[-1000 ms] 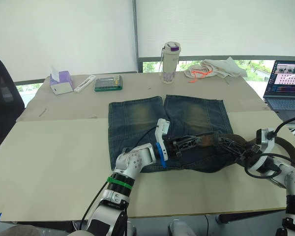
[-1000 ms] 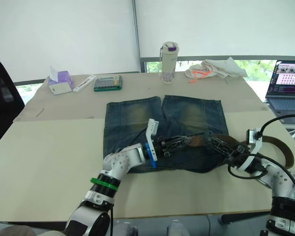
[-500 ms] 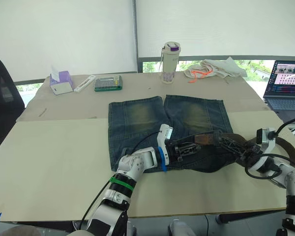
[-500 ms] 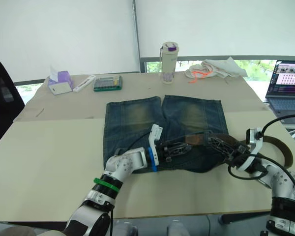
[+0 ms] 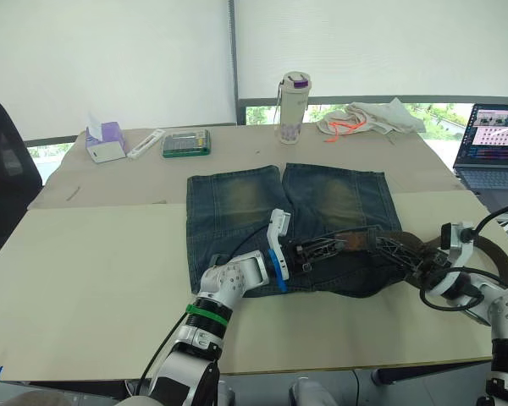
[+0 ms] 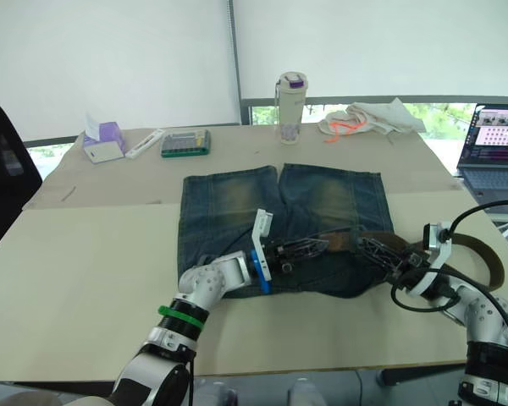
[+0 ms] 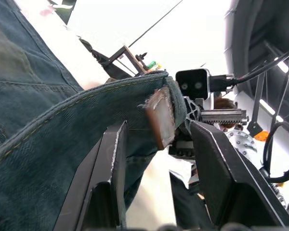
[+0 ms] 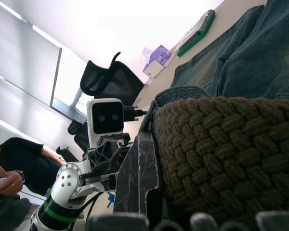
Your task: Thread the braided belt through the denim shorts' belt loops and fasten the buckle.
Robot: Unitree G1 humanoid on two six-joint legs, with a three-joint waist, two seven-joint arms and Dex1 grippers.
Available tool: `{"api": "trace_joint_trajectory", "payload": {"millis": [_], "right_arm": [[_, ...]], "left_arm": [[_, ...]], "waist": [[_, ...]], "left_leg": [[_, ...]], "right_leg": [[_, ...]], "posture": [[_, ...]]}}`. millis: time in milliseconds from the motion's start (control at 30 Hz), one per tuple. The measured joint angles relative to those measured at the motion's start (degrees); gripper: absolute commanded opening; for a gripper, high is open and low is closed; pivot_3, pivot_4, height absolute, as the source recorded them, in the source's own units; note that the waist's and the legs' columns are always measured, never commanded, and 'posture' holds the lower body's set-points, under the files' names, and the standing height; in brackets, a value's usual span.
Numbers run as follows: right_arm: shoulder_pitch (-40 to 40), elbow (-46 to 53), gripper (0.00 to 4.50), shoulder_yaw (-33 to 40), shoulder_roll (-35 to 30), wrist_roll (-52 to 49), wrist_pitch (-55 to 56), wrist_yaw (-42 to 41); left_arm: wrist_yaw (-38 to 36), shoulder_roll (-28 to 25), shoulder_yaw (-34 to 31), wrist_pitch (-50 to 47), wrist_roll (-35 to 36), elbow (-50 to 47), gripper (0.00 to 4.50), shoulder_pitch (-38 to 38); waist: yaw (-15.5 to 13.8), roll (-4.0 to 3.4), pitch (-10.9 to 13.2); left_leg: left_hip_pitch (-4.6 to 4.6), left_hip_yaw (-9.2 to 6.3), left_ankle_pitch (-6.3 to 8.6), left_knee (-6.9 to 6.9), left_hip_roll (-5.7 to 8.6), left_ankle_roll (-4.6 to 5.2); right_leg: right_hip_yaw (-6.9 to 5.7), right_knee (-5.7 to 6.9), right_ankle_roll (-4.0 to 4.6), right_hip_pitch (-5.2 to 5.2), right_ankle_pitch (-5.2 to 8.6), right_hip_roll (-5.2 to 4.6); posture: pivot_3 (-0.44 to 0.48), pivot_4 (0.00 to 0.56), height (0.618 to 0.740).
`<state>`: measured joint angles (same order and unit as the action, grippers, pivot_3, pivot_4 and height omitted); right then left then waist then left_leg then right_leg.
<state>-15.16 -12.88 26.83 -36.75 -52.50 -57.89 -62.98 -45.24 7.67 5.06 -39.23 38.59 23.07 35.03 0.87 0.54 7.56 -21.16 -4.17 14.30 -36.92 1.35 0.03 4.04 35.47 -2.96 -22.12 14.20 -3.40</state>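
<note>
On the pale tan tabletop (image 5: 93, 254), near its front edge: dark blue denim shorts with faded yellowish leg patches (image 5: 288, 224), laid flat, legs pointing away from me, waistband nearest me.

Across the waistband's right part: long dark brown braided belt (image 5: 388, 245), its far length curving off the shorts past my right wrist toward the table's right edge.

My left gripper (image 5: 322, 249): over the waistband's middle, its two black fingers (image 7: 111, 163) spread, with the raised waistband edge and a flat brown leather tip of the belt (image 7: 160, 117) between them. The tip lies against the denim fold; I cannot tell whether either finger touches it.

My right gripper (image 5: 395, 250): just right of the left one, at the waistband's right end, pressed on the braided belt, whose weave lies against one dark finger (image 8: 139, 178).

Along the far edge, left to right:
- purple-and-white tissue box (image 5: 105, 141), a white tissue standing out of it
- white flat remote-shaped item (image 5: 146, 143)
- green-edged calculator (image 5: 186, 142)
- pale bottle with purple lid (image 5: 293, 107), contents not discernible
- crumpled white cloth with orange cord (image 5: 368, 117)

At the right: open laptop (image 5: 495, 152).
</note>
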Motion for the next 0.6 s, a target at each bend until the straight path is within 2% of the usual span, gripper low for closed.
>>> {"api": "trace_joint_trajectory", "payload": {"millis": [233,333,467,500,600], "right_arm": [[0.8,1.3,0.0,-0.9,0.0,0.0,0.4,-0.5],[0.9,1.6,0.0,-1.3,0.0,0.0,0.8,-0.5],[1.1,2.2,0.0,-1.4,0.0,0.0,0.8,-0.4],[1.1,2.2,0.0,-1.4,0.0,0.0,0.8,-0.4],[1.1,2.2,1.12,-1.4,0.0,0.0,0.8,-0.4]], "left_arm": [[-0.4,0.0,1.6,-0.7,0.0,0.0,2.17,0.0],[0.1,0.0,1.3,-0.4,0.1,0.0,1.41,0.0],[0.7,0.0,0.7,0.0,0.1,0.2,0.04,0.1],[0.7,0.0,0.7,0.1,0.2,0.2,0.04,0.1],[0.8,0.0,0.8,0.2,0.3,0.2,0.0,0.1]], "waist": [[0.1,0.0,0.0],[0.1,0.0,0.0],[0.0,0.0,0.0],[0.0,0.0,0.0],[0.0,0.0,0.0]], "left_leg": [[0.01,0.0,0.0,0.0,-0.01,0.0],[0.01,0.0,0.0,0.0,0.0,0.0],[0.0,-0.01,0.0,0.0,0.0,0.0],[0.0,-0.01,0.0,0.0,0.0,0.0],[0.0,-0.01,0.0,0.0,0.0,0.0]], "right_leg": [[0.0,0.0,0.0,0.0,0.0,0.0],[0.0,0.0,0.0,0.0,0.0,0.0],[0.0,0.0,0.0,0.0,0.0,0.0],[0.0,0.0,0.0,0.0,0.0,0.0],[0.0,0.0,0.0,0.0,0.0,0.0]], "posture": [[0.0,0.15,0.74],[0.0,0.15,0.74],[0.0,0.15,0.74],[0.0,0.15,0.74],[0.0,0.15,0.74]]}}
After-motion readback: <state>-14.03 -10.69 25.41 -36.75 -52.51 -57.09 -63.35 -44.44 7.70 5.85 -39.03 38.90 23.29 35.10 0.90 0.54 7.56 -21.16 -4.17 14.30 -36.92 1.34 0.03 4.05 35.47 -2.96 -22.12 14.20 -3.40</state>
